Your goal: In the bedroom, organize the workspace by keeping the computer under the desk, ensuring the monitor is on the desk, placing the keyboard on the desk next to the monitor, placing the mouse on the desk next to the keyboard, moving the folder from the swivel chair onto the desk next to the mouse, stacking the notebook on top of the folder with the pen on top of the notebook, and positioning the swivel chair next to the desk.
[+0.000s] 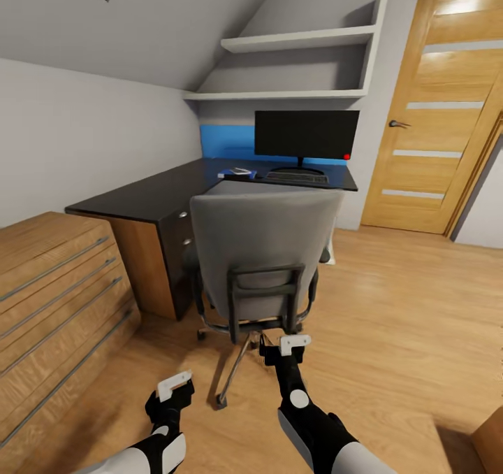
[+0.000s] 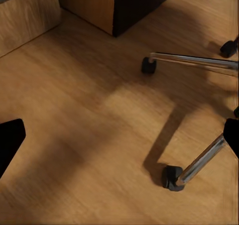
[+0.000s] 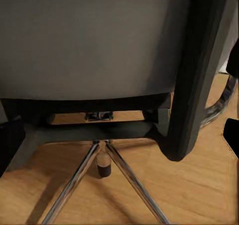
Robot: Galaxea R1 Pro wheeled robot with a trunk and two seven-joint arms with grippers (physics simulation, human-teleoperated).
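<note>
While the swivel chair (image 1: 269, 250) blocks the desk (image 1: 157, 194), the keyboard (image 1: 296, 177) blurs.

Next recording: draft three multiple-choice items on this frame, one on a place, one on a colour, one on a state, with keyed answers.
1. The wide black monitor stands:
A on the black L-shaped desk
B on the floor
C on the white shelf

2. The dot at the monitor's lower corner is:
A green
B red
C white

3. The right gripper is:
A shut on an armrest
B holding a pen
C open, holding nothing

Answers: 1 A, its round foot rests on the desktop. 2 B, seen in the head view. 3 C, fingers apart behind the grey padded swivel chair.
</note>
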